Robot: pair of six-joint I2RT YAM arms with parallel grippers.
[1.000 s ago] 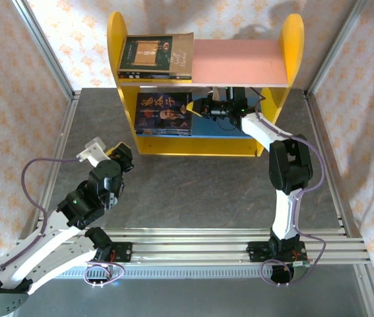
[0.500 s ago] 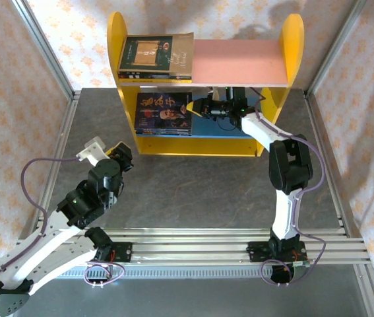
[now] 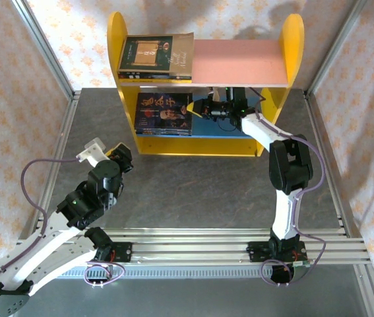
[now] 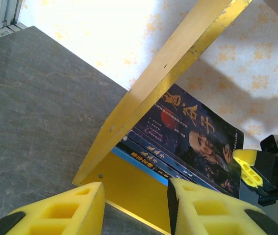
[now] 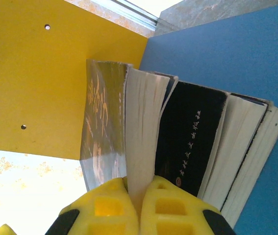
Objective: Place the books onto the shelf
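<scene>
The shelf (image 3: 122,39) stands at the back of the table, with yellow sides, a pink upper board (image 3: 239,59) and a blue lower board (image 3: 223,127). At least three books (image 3: 155,56), the top one green and tan, lie stacked on the pink board. A stack of dark books (image 3: 163,112) lies on the blue board, a bearded-man cover on top (image 4: 192,142). My right gripper (image 3: 192,109) reaches under the pink board and is shut on the page edge of that top book (image 5: 141,127). My left gripper (image 3: 117,155) hovers open and holds nothing (image 4: 136,205), left of the shelf's front.
The shelf's left side panel (image 4: 163,83) slants across the left wrist view, close ahead of my open fingers. A black book (image 5: 190,137) lies directly under the held one. Metal frame posts and patterned walls close in the grey table (image 3: 193,185).
My right wrist has stayed put at the lower board, still pinching the top book. The left arm and the book stacks have stayed put.
</scene>
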